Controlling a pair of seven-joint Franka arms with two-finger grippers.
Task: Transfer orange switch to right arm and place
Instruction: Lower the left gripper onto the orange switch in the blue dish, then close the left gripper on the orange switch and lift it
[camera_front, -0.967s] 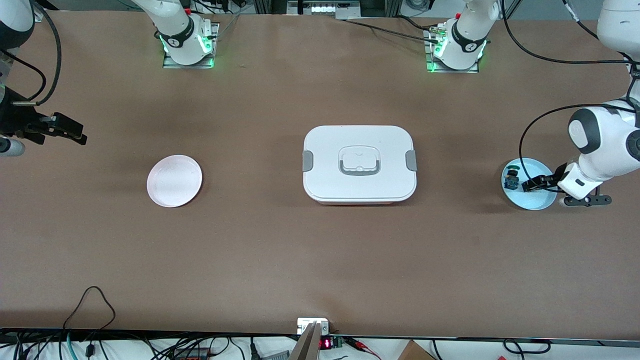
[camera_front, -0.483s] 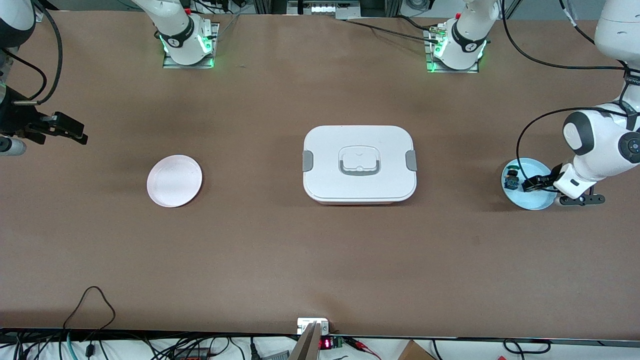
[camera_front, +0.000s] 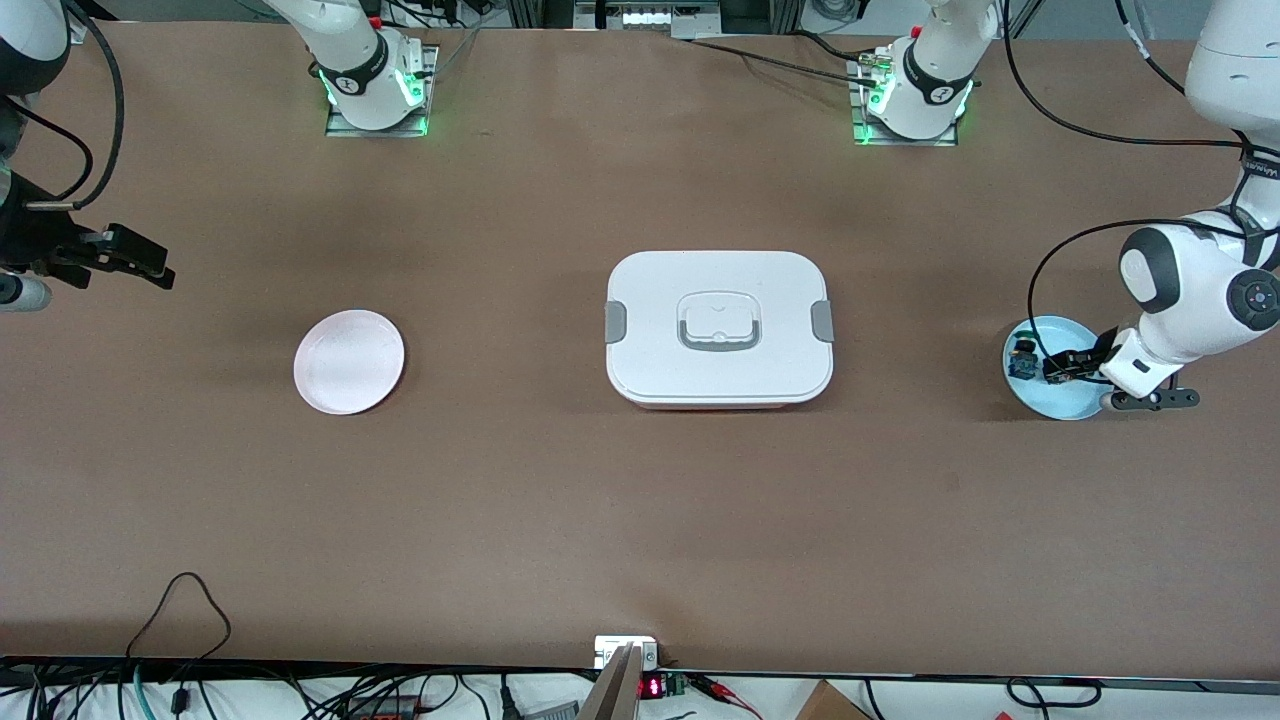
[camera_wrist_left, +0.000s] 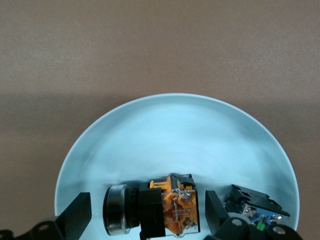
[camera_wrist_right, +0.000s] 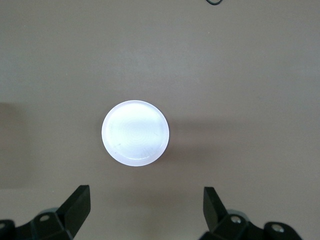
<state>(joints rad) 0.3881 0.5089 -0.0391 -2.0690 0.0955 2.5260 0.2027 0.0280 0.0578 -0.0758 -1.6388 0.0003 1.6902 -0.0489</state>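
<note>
Over the blue plate (camera_wrist_left: 150, 120), left pincer (camera_wrist_left: 145, 215) wide astride orange switch (camera_wrist_left: 155, 210), front view hiding it, right pincer (camera_wrist_right: 145, 210) wide, waiting.

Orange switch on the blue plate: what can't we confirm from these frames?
- Orange switch: cap colour unseen; left wrist view shows only its side, front view too small.
- Contact: left gripper fingers straddle it, touching unclear.
- Second switch: half hidden by a finger.
- Blue plate: cut by frame edge.
</note>
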